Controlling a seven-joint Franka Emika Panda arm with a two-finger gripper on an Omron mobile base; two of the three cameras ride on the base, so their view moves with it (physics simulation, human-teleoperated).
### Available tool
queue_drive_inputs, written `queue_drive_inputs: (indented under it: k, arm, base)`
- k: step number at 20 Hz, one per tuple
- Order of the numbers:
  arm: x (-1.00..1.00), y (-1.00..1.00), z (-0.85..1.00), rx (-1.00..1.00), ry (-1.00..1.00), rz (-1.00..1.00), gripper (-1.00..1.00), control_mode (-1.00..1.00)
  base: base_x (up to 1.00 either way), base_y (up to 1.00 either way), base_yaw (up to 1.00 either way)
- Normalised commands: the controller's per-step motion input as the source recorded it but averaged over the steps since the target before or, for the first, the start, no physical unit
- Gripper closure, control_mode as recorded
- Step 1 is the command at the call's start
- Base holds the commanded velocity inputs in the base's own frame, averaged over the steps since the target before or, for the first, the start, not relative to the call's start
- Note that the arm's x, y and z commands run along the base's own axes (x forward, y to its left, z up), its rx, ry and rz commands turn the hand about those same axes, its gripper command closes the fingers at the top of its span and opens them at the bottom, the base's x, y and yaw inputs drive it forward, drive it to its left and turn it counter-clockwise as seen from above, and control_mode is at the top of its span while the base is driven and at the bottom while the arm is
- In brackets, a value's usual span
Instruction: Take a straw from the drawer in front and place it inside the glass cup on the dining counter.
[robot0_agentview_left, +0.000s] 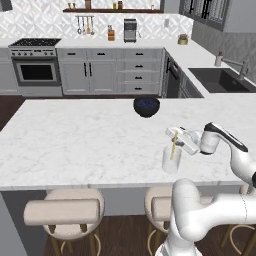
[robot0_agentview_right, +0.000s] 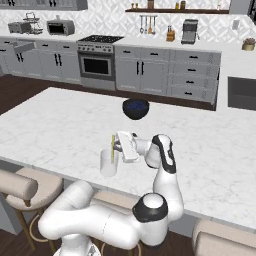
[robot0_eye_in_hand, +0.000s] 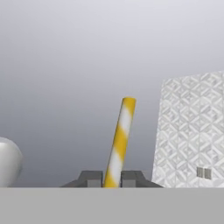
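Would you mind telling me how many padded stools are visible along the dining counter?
3 in the left base view: one at left, one behind the arm, one partly hidden at right. More may sit outside the frame.

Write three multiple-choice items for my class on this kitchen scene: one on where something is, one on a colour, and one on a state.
1. Where does the glass cup stand?
A. on the dining counter, near its stool-side edge
B. beside the sink
C. on the stove

2. What colour is the bowl on the counter?
A. red
B. dark blue
C. green

3. What is the tool doing?
A. hanging open over the bowl
B. resting shut and empty on the counter
C. pinching the straw between its fingertips

Answers:
1 A: both base views show the cup on the marble slab just past the beige stools.
2 B: the round bowl reads dark blue in both base views.
3 C: the hand view shows the yellow and white striped straw rising from between the two dark tips, and the base views show it at the cup.
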Motion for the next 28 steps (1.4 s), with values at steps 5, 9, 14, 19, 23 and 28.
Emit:
queue_drive_inputs:
  k: [5, 9, 14, 19, 23, 28]
  arm:
    - [0.00, -0.02, -0.07, 0.00, -0.02, 0.00, 1.00, -1.00]
    - [-0.22, 0.00, -0.01, 0.00, -0.01, 0.00, -1.00, -1.00]
    - [-0.22, 0.00, 0.00, 0.00, 0.00, 0.00, -1.00, -1.00]
    - [-0.05, 0.00, 0.15, 0.00, 0.00, 0.00, -1.00, -1.00]
    - [0.00, 0.00, 0.53, 0.00, -0.03, 0.00, -1.00, -1.00]
    - [-0.10, 0.00, 0.76, 0.00, -0.11, -0.01, -1.00, -1.00]
  base:
    - [0.00, 0.00, 0.00]
    - [0.00, 0.00, 0.00]
    - [0.00, 0.00, 0.00]
    - [0.00, 0.00, 0.00]
    - [0.00, 0.00, 0.00]
    - [0.00, 0.00, 0.00]
